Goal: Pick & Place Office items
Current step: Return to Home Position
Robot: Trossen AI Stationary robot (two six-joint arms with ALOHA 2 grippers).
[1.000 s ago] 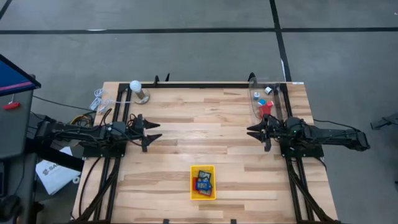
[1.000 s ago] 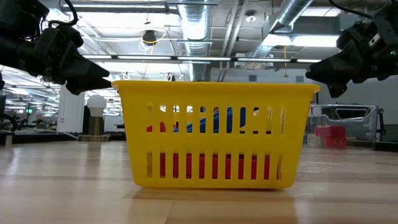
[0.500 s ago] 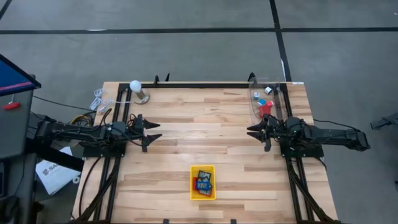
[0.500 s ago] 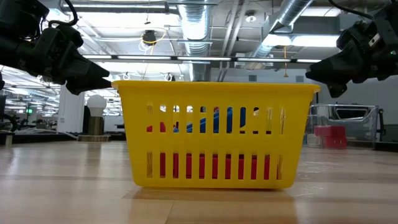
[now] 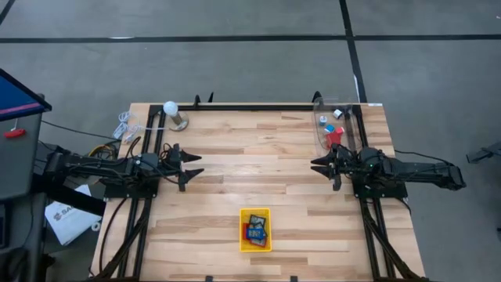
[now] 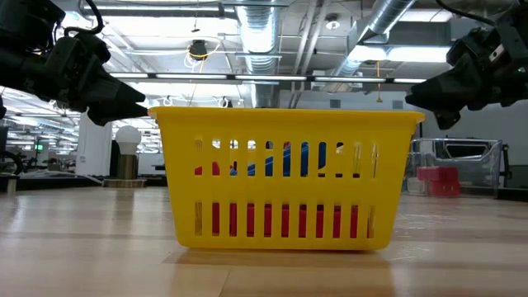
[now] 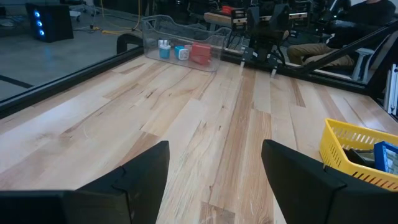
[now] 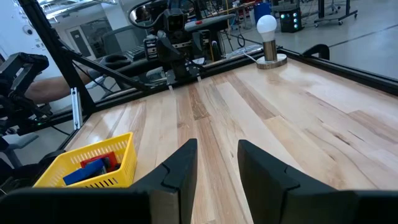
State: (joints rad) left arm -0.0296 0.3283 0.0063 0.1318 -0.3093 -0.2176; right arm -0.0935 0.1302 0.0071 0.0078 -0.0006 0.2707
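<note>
Office items (image 5: 332, 129) — split between two containers, both arms idle.
Red, white and blue pieces lie in the clear bin (image 7: 151, 38) at the table's back-right corner; more red and blue ones sit in the yellow tray (image 5: 242, 231) near the front edge. The left gripper (image 5: 200, 164) and right gripper (image 5: 313, 166) hover at opposite sides — fingers apart, holding nothing.

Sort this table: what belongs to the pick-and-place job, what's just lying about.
Job: office items in the transparent bin, others in the yellow tray; left pincer and right pincer, both open, empty.
Lying about: white ball on its metal stand; white cables off the table edge beside it.
</note>
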